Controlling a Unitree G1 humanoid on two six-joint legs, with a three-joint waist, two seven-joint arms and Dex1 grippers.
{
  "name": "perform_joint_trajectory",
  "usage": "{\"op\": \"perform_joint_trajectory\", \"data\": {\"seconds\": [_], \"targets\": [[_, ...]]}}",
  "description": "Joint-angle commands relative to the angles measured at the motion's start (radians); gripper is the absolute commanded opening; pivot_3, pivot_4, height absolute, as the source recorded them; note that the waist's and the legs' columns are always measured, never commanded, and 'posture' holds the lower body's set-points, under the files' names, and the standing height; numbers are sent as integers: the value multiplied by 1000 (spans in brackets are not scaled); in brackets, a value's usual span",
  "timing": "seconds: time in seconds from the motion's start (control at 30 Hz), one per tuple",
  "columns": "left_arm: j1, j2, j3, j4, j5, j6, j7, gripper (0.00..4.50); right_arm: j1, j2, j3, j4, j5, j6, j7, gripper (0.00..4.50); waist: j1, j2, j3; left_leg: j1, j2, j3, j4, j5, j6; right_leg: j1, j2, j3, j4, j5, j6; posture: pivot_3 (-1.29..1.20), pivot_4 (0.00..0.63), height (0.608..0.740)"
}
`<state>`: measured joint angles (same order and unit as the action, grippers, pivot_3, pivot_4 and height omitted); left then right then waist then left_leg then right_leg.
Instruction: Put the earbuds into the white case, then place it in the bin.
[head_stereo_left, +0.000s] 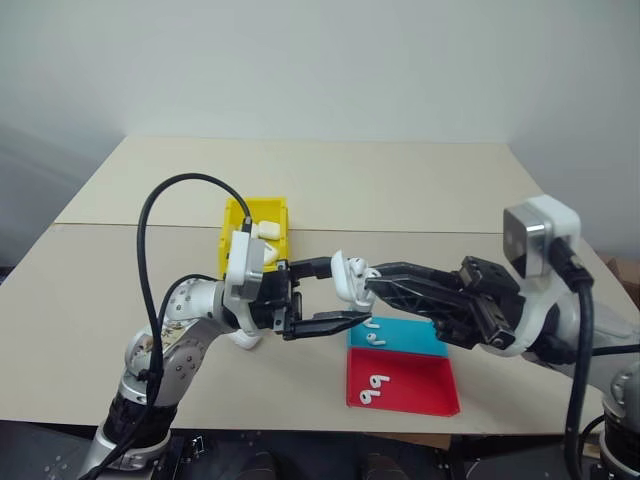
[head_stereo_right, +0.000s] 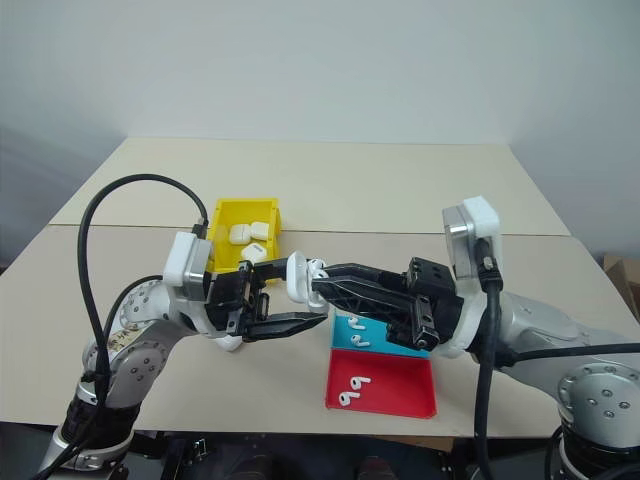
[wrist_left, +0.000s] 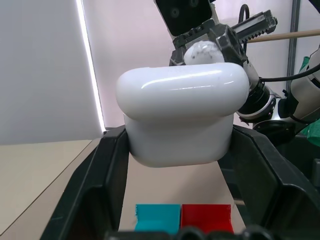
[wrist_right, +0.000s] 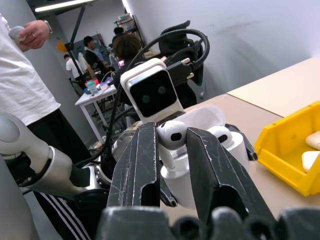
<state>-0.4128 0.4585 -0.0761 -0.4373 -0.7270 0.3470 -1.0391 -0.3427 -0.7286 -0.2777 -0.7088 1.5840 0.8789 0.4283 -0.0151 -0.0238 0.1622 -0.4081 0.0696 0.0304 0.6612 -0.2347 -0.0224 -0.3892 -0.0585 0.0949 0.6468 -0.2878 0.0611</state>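
My left gripper (head_stereo_left: 348, 292) is shut on the white case (head_stereo_left: 348, 274), holding it above the table with its lid flipped open. In the left wrist view the case (wrist_left: 182, 120) sits between both fingers (wrist_left: 100, 175). My right gripper (wrist_right: 170, 132) comes in from the right, shut on one of the earbuds (wrist_right: 171, 134), with its tip right at the case's open top. A second earbud (wrist_right: 220, 134) sits in the case beside it. The yellow bin (head_stereo_left: 237, 222) stands on the table behind my left hand and holds white cases (head_stereo_left: 266, 230).
A flat blue tray (head_stereo_left: 415, 343) with loose earbuds (head_stereo_left: 375, 335) lies under my right gripper. A red tray (head_stereo_left: 425, 388) with more earbuds (head_stereo_left: 375, 385) lies nearer the front edge. People stand off to the side of the table, one in a white shirt (wrist_right: 22, 85).
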Motion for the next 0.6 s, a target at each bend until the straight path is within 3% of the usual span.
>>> {"op": "perform_joint_trajectory", "data": {"seconds": [0.03,0.37,0.4,0.47,0.6], "targets": [[0,-10,7,-30,-6,-22,3,2757,2,-16,8,-22,-8,-38,18,700,0,0,0,0,0,0,0,0,0,0,0,0,0,0,0,0,150,740],[12,-28,0,-31,4,-29,3,2757,42,-48,30,-72,-131,-86,96,700,0,0,0,0,0,0,0,0,0,0,0,0,0,0,0,0,150,740],[12,-29,1,-31,4,-29,3,2757,45,-49,32,-75,-144,-92,104,1329,1,0,0,0,0,0,0,0,0,0,0,0,0,0,0,0,150,740],[11,-32,1,-29,5,-28,4,2757,52,-46,33,-73,-156,-107,110,1824,1,0,0,0,0,0,0,0,0,0,0,0,0,0,0,0,150,740],[10,-33,3,-19,13,-32,2,2757,63,-58,13,-54,-176,-120,124,1824,1,0,0,0,0,0,0,0,0,0,0,0,0,0,0,0,150,740]]}}
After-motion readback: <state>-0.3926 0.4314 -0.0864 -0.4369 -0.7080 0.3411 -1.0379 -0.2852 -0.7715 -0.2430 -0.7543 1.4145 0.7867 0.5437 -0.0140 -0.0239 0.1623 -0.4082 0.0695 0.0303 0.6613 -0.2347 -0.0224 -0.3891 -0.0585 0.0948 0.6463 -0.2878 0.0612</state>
